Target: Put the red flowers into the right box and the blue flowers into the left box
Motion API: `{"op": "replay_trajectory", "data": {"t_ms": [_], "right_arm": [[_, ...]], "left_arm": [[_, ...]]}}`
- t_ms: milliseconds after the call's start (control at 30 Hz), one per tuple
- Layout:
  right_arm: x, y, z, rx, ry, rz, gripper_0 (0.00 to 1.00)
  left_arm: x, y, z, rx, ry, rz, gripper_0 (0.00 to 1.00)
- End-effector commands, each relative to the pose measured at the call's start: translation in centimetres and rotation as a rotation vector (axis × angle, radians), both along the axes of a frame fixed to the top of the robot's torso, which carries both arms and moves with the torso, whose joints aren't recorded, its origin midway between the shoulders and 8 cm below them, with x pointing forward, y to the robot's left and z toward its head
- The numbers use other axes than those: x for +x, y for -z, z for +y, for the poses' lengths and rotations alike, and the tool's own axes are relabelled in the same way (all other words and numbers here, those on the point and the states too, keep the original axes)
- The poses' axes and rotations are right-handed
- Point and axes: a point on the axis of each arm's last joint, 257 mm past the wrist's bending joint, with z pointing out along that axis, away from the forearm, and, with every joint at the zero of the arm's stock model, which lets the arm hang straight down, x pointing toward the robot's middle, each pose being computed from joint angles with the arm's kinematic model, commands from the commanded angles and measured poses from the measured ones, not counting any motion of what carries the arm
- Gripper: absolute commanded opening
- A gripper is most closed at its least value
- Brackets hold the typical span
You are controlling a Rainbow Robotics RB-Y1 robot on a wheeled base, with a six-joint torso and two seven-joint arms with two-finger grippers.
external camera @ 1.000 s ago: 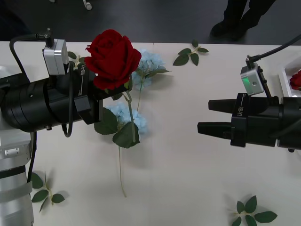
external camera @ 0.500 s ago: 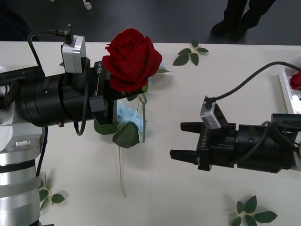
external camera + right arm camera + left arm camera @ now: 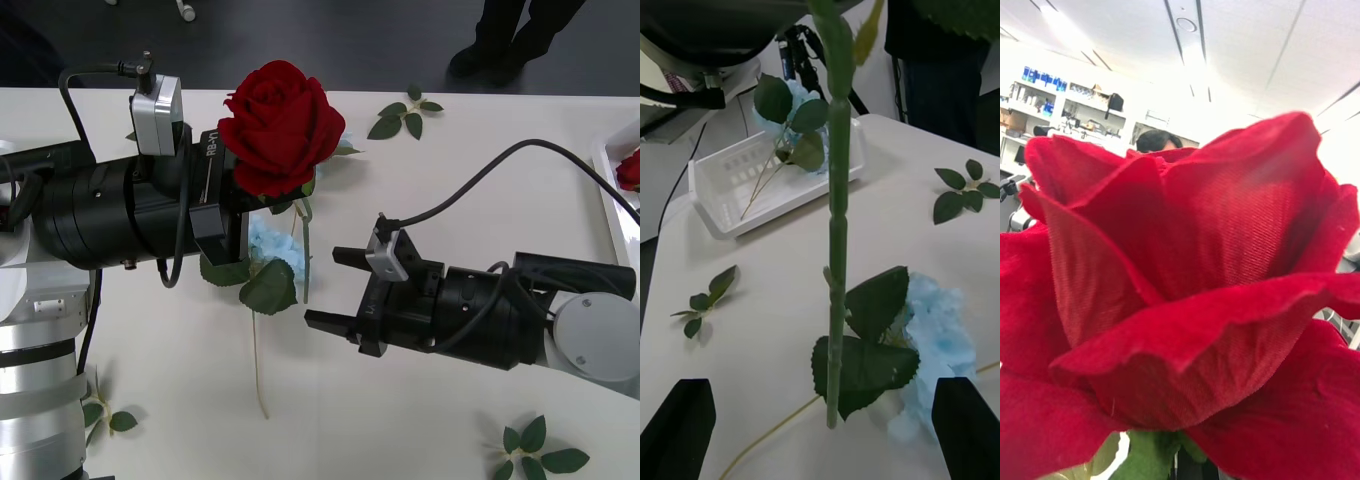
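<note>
My left gripper point(image 3: 248, 200) is shut on a red flower's stem just under the bloom point(image 3: 278, 122) and holds it above the table; that bloom looms close in the left wrist view point(image 3: 1180, 285). The green stem point(image 3: 303, 250) hangs down. My right gripper point(image 3: 322, 287) is open beside the stem's lower part; the right wrist view shows the stem point(image 3: 837, 225) standing between its two black fingers point(image 3: 677, 427). A blue flower point(image 3: 275, 245) lies on the table below. The left box point(image 3: 722, 195) holds a blue flower point(image 3: 794, 112). The right box point(image 3: 608, 185) holds a red flower point(image 3: 630, 170).
Loose green leaf sprigs lie at the back point(image 3: 405, 115), at the front right point(image 3: 540, 452) and at the front left point(image 3: 95, 410). A thin pale stem point(image 3: 256, 370) runs along the table toward the front edge.
The right arm has swung left across the table until its open fingers reach the hanging stem. The left arm carried the rose rightward, then held still.
</note>
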Motion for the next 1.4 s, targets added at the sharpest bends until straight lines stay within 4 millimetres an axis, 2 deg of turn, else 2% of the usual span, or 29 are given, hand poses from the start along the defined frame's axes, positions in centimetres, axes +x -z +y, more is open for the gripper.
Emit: {"op": "replay_trajectory", "data": {"t_ms": [33,200,367,400,467,500,533,1033,1067,1100,1133,1167,1200,1400], "right_arm": [[0.5,-2.4,2.4,0.053,-0.025,-0.04,0.85],[0.9,-3.3,3.8,0.08,-0.037,-0.051,0.85],[1.2,-3.0,4.2,0.086,-0.032,-0.044,0.85],[1.3,-2.9,4.1,0.084,-0.03,-0.043,0.73],[1.3,-2.8,4.1,0.082,-0.03,-0.042,0.25],[1.2,-2.7,4.1,0.079,-0.031,-0.04,0.06],[1.3,-2.6,4.1,0.079,-0.029,-0.039,0.0],[2.1,-2.7,3.5,0.085,-0.002,-0.032,0.0],[2.1,-2.7,3.5,0.085,-0.002,-0.032,0.0],[2.2,-2.8,3.5,0.088,0.001,-0.033,0.0],[2.3,-2.7,3.4,0.086,0.004,-0.033,0.0],[2.3,-2.8,3.4,0.087,0.004,-0.032,0.0],[2.3,-2.7,3.4,0.086,0.006,-0.033,0.0],[2.4,-2.7,3.1,0.09,0.011,-0.019,0.0]], "left_arm": [[-0.8,-1.7,-0.5,-0.018,0.007,-0.073,0.01],[-0.8,-1.7,-0.5,-0.018,0.007,-0.073,0.0],[-0.8,-1.7,-0.5,-0.018,0.007,-0.073,0.0],[-0.8,-1.7,-0.5,-0.018,0.007,-0.073,0.0],[-0.8,-1.7,-0.5,-0.018,0.007,-0.073,0.0],[-0.8,-1.7,-0.5,-0.018,0.007,-0.073,0.0],[-0.8,-1.7,-0.5,-0.018,0.007,-0.073,0.01],[-0.8,-1.7,-0.5,-0.018,0.007,-0.073,0.02],[-0.8,-1.7,-0.5,-0.018,0.007,-0.073,0.05],[-0.8,-1.7,-0.5,-0.018,0.007,-0.073,0.26],[-0.8,-1.7,-0.5,-0.018,0.007,-0.073,0.54],[-0.8,-1.7,-0.5,-0.018,0.007,-0.073,0.91],[-0.8,-1.7,-0.5,-0.018,0.007,-0.073,1.0],[-0.8,-1.7,-0.5,-0.018,0.007,-0.073,1.0]]}}
